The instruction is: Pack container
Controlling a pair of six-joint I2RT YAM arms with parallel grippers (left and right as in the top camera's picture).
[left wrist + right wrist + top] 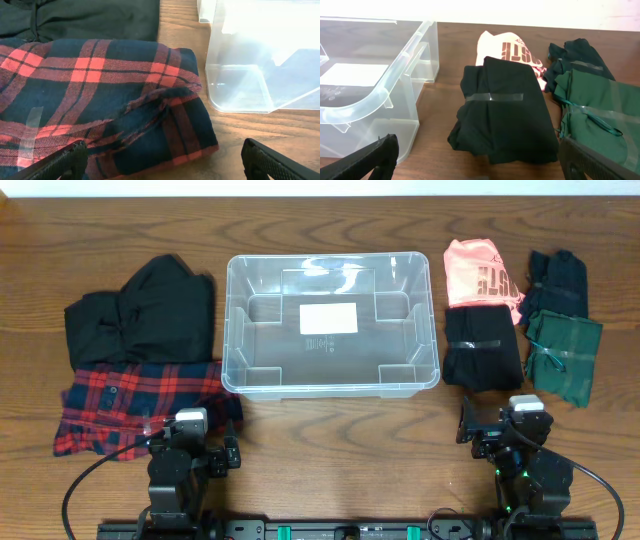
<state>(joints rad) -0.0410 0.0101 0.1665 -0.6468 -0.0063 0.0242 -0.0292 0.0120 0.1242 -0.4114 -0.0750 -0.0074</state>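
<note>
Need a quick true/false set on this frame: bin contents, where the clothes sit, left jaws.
1. The container holds no clothes. True.
2. The red plaid shirt lies right of the container. False: it lies on the left, beside a black garment.
3. The black bundle has a strip of clear tape across it. True.
4. The left gripper has its jaws shut on the plaid shirt. False: the jaws stand open, holding nothing.
5. The pink shirt is inside the container. False: it lies on the table to the container's right.
</note>
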